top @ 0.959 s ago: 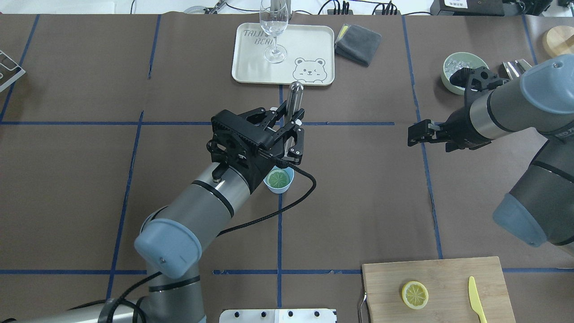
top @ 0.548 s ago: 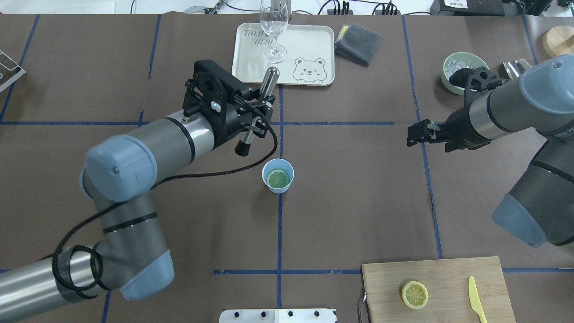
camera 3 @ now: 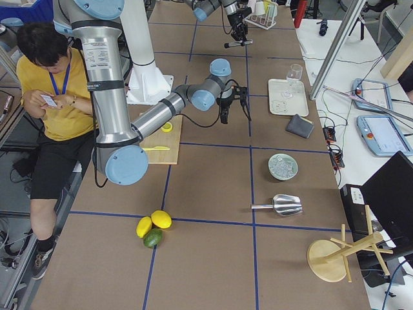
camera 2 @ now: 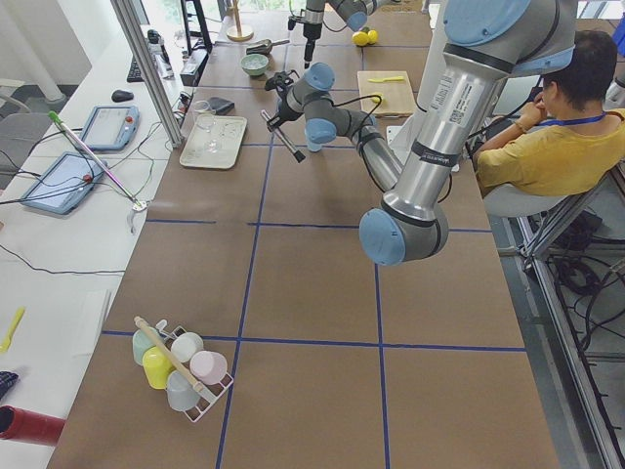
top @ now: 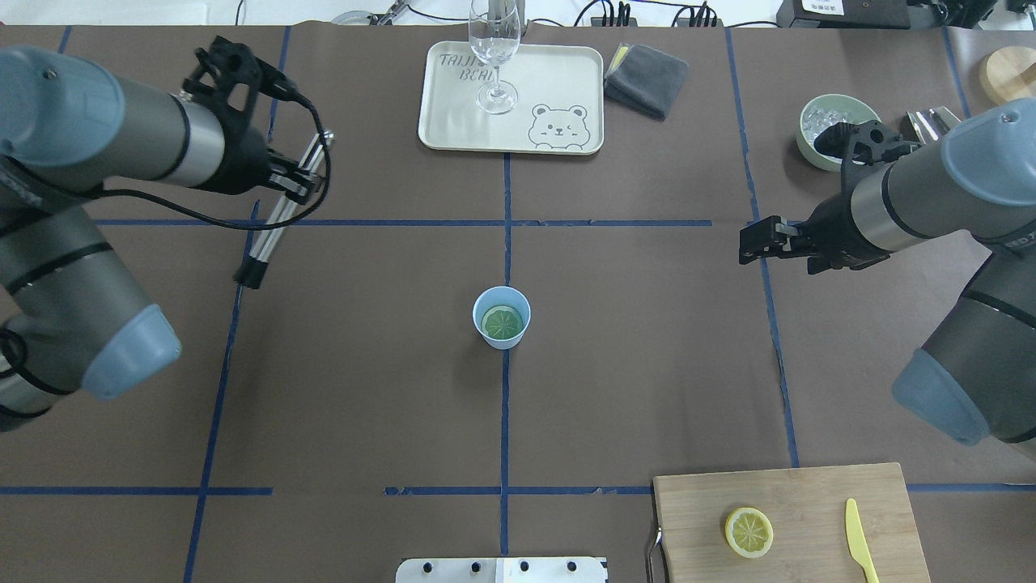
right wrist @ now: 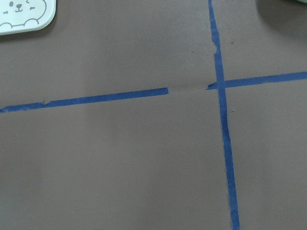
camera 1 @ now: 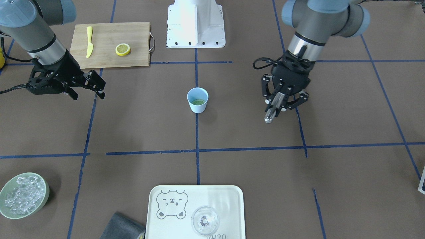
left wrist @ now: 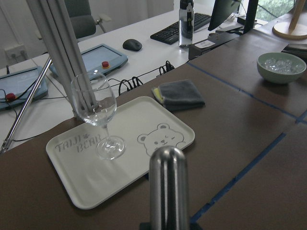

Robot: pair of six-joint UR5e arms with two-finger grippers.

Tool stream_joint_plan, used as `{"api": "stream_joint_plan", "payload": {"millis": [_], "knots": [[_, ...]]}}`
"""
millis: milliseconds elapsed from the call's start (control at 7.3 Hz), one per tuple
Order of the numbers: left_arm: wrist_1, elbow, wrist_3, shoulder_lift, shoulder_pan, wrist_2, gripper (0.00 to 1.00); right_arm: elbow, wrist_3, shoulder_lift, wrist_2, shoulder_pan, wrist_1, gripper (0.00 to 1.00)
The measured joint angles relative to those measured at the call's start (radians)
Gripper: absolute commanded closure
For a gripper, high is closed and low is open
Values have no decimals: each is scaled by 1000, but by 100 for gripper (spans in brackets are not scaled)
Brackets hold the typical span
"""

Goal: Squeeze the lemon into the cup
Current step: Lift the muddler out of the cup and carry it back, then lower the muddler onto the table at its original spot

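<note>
One thin green lemon slice [top: 502,323] is lying inside the lone light-blue plastic cup [top: 503,343] mid-table, a second slice [top: 748,532] on the wooden board [top: 809,498]. The left pincer [camera 1: 282,103] is clamping a steel rod [camera 1: 271,114]; the right pincer [top: 754,241] is gaping, empty.

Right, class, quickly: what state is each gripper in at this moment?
Left gripper: closed on the metal rod.
Right gripper: open, holding nothing.

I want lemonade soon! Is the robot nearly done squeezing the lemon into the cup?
Nearly, it seems. Done: a thin round green lemon slice lies inside the small light-blue plastic cup. In hand: the left gripper holds a shiny metal rod, well aside from the cup. Left: perhaps nothing; juice cannot be seen.
</note>
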Motion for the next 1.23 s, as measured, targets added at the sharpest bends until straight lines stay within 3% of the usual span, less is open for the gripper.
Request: {"api": "stream_joint_plan", "payload": {"millis": [274, 548, 685, 959, 1234], "knots": [[125, -11, -66, 123, -53, -118, 100, -4, -13, -32, -1, 32, 0, 0], [137, 7, -135, 246, -63, -159, 100, -5, -75, -91, 13, 84, 0, 0], [115, 41, -148, 287, -65, -164, 100, -5, -125, -126, 35, 113, 0, 0], [-51, 124, -187, 368, -64, -167, 100, -6, -172, -163, 90, 159, 0, 0], [-147, 195, -211, 380, -59, -167, 100, -6, -181, -172, 102, 166, 0, 0]]}}
